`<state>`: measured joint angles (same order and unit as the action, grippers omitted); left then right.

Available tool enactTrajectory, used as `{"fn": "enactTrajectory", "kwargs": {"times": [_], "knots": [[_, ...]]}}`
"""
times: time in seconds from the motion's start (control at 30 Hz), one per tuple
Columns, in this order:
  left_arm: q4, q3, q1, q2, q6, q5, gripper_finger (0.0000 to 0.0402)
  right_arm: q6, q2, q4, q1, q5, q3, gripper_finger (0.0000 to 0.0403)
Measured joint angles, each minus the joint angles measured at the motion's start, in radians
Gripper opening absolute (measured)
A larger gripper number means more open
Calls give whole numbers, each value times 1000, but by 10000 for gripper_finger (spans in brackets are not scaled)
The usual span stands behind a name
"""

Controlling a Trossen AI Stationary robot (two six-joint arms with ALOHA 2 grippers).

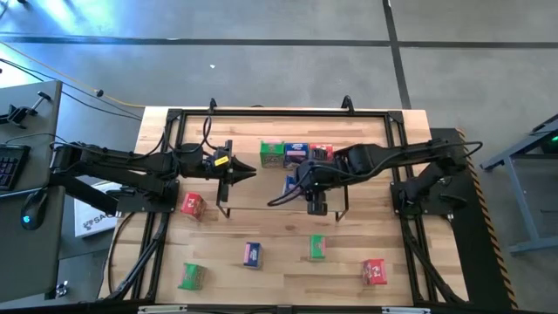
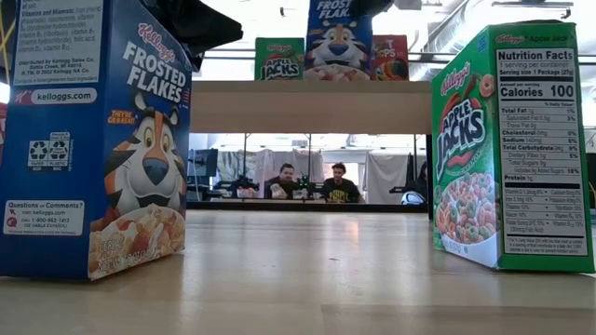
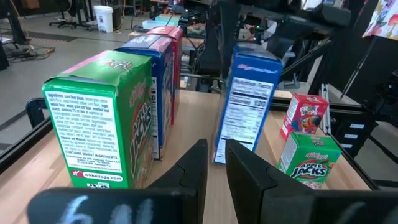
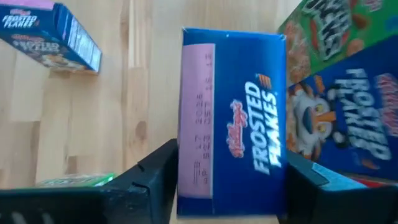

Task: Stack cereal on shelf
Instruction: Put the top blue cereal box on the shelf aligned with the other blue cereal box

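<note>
The right end effector [image 1: 316, 206] is straddling a blue cereal box [image 4: 231, 118], fingers wide on either side, at the shelf [image 1: 366, 208] front edge. The left end effector [image 1: 247, 171], fingers narrow and empty, is waiting at nine o'clock of the shelf's box row [image 1: 296, 153]; open counter [image 1: 288, 275] is lying toward six o'clock.

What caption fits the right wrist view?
Right gripper straddling an upright blue box above the shelf.

Pale wood tabletop [image 2: 307, 279] with visible grain and a smooth, faintly satin finish. Cereal boxes of printed cardboard: the near blue box [image 2: 93, 140] and green box [image 2: 512, 149] look lightly glossy. The shelf [image 2: 307, 105] has a matt light wood board; its frame [image 1: 228, 209] seems thin black metal.
</note>
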<state>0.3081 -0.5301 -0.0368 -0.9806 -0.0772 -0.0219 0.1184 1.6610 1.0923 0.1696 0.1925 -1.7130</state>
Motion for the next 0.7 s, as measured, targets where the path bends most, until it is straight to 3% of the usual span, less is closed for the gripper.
{"fn": "enactTrajectory", "kwargs": {"times": [0.17,0.43,0.7], "knots": [[-4,0,3,0,0,0,46,-7,-6,-21,0,50,0,221],[-5,0,5,0,3,-1,46,-56,-18,-80,14,101,-6,224],[-7,0,5,0,3,-1,46,-67,-27,-26,53,176,-136,225]]}}
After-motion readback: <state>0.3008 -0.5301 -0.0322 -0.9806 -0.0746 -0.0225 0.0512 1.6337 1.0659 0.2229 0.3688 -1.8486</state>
